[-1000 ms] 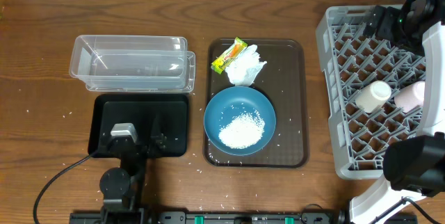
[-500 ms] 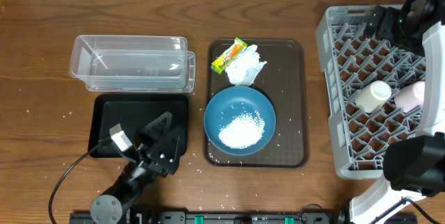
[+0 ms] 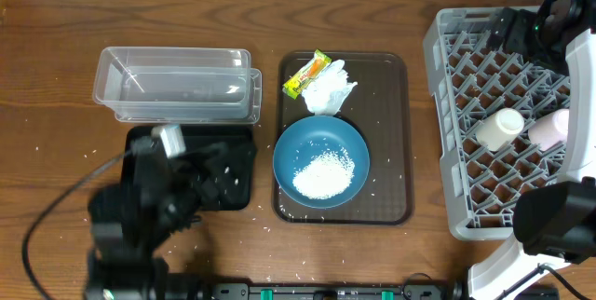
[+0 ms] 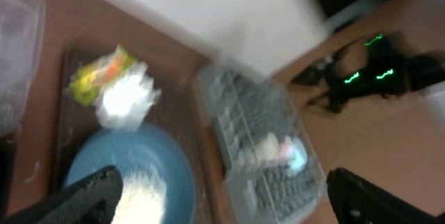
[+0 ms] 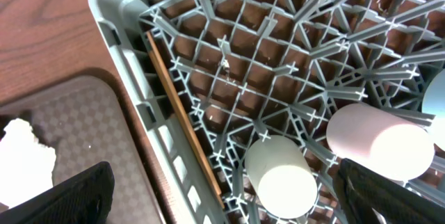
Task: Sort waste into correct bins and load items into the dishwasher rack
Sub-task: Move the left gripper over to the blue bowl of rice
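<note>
Left fingers stand wide apart and hold nothing, above the shallow black rectangular tray, with the view blurred. The right fingers are equally wide and bare over the large grey plastic lattice rack. In it lie the white cup, the pink cup and thin wooden chopsticks against its wall.

What is left sits on the flat brown serving tray. The large blue bowl holds a heap of white rice grains. Behind it the crumpled white tissue touches the small green-orange-yellow snack wrapper. The clear plastic rectangular tub stands beyond the black tray.

Loose rice probably cannot be pinched, so the bowl itself is the handle. It looks stiff, smooth and likely slippery, so a grip across the rim on the left side seems best, kept level until it is over a bin. The tissue should be soft and light and can be pinched anywhere. The wrapper looks thin and slick, so its raised end is the better hold.
</note>
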Controlling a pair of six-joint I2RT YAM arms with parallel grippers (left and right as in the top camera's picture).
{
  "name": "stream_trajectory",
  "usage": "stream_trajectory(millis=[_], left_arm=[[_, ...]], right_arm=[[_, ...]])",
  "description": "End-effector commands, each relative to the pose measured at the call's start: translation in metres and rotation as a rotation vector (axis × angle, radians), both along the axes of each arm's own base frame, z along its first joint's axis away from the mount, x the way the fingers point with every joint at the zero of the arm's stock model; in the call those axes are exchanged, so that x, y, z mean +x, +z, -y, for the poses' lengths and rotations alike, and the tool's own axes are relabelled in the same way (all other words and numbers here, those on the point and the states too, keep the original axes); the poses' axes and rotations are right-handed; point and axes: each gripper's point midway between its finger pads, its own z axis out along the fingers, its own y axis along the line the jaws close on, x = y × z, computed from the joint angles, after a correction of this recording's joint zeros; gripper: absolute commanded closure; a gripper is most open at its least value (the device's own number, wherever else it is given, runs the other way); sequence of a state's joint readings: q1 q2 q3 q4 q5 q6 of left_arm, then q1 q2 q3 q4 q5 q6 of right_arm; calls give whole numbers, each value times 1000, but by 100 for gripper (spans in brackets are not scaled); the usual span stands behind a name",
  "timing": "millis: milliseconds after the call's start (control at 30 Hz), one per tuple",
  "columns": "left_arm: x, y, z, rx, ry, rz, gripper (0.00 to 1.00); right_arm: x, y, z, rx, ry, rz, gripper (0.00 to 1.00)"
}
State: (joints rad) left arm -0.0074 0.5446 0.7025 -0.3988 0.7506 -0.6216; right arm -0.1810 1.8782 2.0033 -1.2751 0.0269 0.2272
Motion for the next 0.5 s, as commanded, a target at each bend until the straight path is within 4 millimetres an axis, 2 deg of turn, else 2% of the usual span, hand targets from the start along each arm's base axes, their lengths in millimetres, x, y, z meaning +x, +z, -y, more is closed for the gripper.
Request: stream_trajectory(millis=[0, 100, 233, 333, 467], left_arm=[[7, 11, 5, 170, -118, 0, 3], [12, -2, 3, 236, -147, -173, 3], [22, -9, 10, 161, -181, -318, 3], [22, -4, 31, 95, -312, -299, 3], [19, -22, 52, 191, -356, -326, 3]], right_arm=[[0, -1, 2, -4, -16, -3, 1], [0, -1, 2, -4, -16, -3, 1], [0, -1, 2, -4, -16, -3, 1], [0, -1, 2, -4, -16, -3, 1], [0, -1, 2, -4, -16, -3, 1]])
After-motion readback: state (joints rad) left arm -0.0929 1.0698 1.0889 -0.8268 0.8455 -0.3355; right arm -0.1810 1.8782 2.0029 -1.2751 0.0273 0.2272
